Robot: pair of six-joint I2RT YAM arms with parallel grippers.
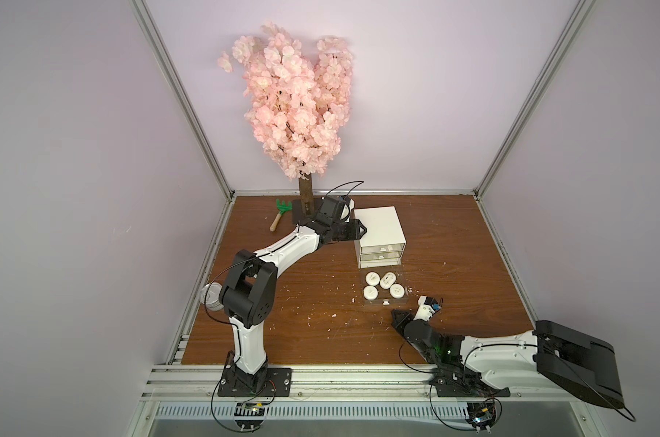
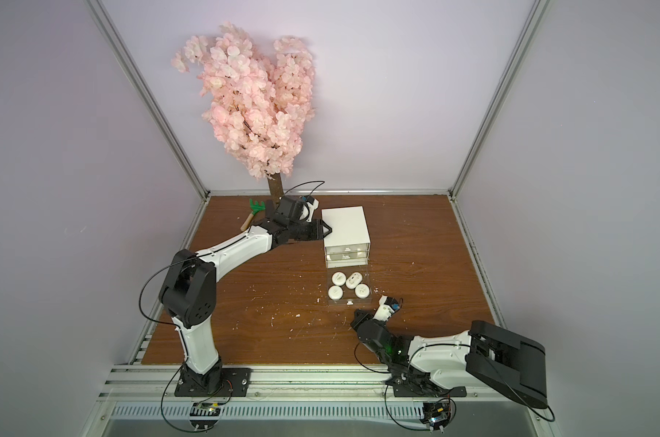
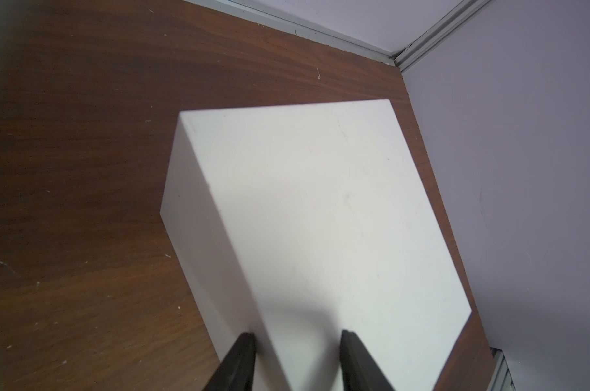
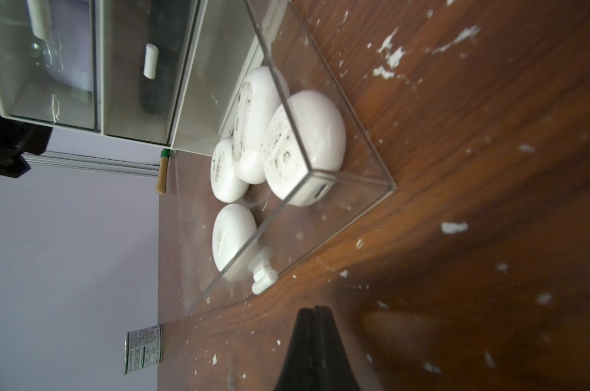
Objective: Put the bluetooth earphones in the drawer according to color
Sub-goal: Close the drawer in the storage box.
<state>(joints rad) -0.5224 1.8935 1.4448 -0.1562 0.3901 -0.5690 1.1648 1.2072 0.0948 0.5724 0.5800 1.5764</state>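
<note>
The drawer cabinet (image 1: 379,227) is a white cube in both top views, and its top fills the left wrist view (image 3: 320,203). Its bottom drawer (image 1: 363,299) is pulled out, clear-walled, holding several white bluetooth earphones (image 1: 372,279) (image 4: 307,145). A dark case (image 4: 154,84) shows behind the middle drawer's front. My left gripper (image 3: 298,333) straddles the cabinet's upper left edge, one finger on the side and one on the top. My right gripper (image 4: 315,308) is shut and empty, low over the table just in front of the open drawer's white handle (image 4: 263,279).
A pink blossom tree (image 1: 294,106) stands behind the left arm, with a green toy rake (image 1: 283,212) beside its trunk. A silver tin can (image 1: 211,297) sits at the table's left edge. White flecks litter the wooden table (image 1: 453,246).
</note>
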